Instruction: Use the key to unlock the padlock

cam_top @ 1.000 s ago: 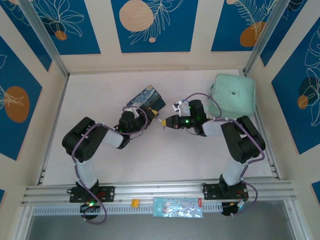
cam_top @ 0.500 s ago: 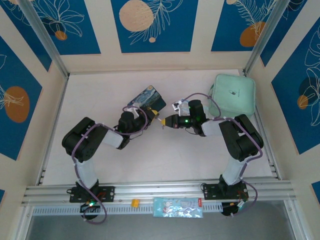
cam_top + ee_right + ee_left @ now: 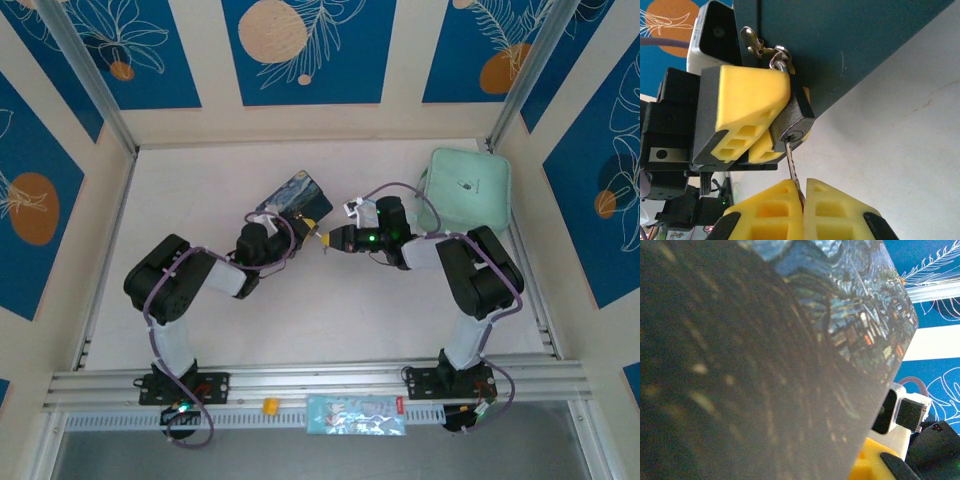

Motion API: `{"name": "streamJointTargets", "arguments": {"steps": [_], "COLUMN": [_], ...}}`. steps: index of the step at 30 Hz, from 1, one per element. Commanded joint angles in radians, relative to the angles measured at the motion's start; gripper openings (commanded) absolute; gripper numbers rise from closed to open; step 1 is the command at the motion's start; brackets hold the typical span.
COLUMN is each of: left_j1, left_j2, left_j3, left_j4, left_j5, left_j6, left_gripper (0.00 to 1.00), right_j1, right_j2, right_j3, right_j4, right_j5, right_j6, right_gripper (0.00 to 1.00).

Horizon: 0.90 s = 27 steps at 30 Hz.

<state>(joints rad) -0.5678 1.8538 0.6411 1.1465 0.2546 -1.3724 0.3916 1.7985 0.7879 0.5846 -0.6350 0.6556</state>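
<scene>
White table (image 3: 300, 310), pale green case (image 3: 465, 190) flat at its far right corner

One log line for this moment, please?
left pincer: shut on padlock | right pincer: shut on key | key: tip in padlock

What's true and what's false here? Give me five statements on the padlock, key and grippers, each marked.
1. The key is in the keyhole of the padlock. True.
2. The right gripper is open. False: it is shut on the key.
3. The left gripper clamps the padlock. True.
4. The keyhole faces away from the right gripper. False: it faces that gripper.
5. The padlock is right beside the blue tin. True.
</scene>
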Motion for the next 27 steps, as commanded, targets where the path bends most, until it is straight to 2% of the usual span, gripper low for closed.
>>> {"name": "streamJointTargets", "arguments": {"steps": [1, 11, 16, 20, 27], "left_j1": [-0.010, -0.026, -0.027, -0.027, -0.030], "left_j2": [-0.018, -0.004, 0.009, 0.048, 0.048], "left_j3": [0.000, 0.000, 0.002, 0.001, -0.011], "left_j4": [0.086, 0.106, 0.151, 0.261, 0.262], "left_j5": [0.032, 0.052, 0.101, 0.160, 0.174], "left_j6": [-0.006, -0.010, 0.004, -0.023, -0.013], "left_gripper": [0.00, 0.00, 0.00, 0.00, 0.00], "right_j1": [0.000, 0.005, 0.006, -0.006, -0.021], "right_j2": [0.019, 0.027, 0.031, 0.041, 0.070], "right_j3": [0.025, 0.055, 0.106, 0.137, 0.194], "right_j4": [0.024, 0.049, -0.062, -0.108, -0.160], "right_j5": [0.006, -0.024, -0.064, -0.110, -0.169], "right_j6": [0.010, 0.050, 0.017, 0.026, 0.061], "right_gripper": [0.00, 0.00, 0.00, 0.00, 0.00]}}
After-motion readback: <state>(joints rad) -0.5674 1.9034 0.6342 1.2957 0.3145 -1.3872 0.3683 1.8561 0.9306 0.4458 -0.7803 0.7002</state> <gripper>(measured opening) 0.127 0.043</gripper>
